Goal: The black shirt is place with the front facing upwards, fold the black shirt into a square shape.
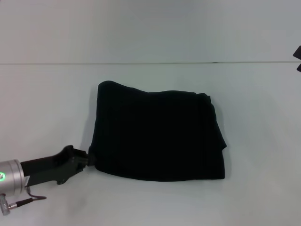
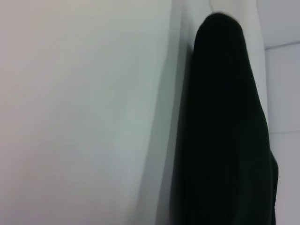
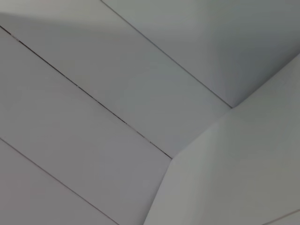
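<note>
Nearly square, with one corner at risk

We see the plain black cloth T-shirt [image 1: 157,134] lying folded into a rough rectangle near the middle of the white table [image 1: 47,103], no lettering or neck label showing. Its far edge waves, and the right side shows stacked layers slightly out of line. The left gripper [image 1: 87,159] sits at the shirt's near-left corner, touching the cloth; we cannot tell whether its fingers are clamped on the fabric, since black meets black there.

We judge the fold close to done, so the main risk lies in that corner. If cloth is still caught in the fingers as the arm pulls away, the top layer could drag and open the fold. A push inward would bunch the left edge. The loose layers on the right could also slide if the pile is tugged.

From the head view we get the whole outline and the right gripper [image 1: 297,59], a dark sliver at the table's far-right edge, well apart from the shirt; its fingers are not readable. The left wrist view adds the shirt's [image 2: 225,131] rounded folded edge close up, lying flat on the table [image 2: 84,117]. The right wrist view shows only pale panels.
</note>
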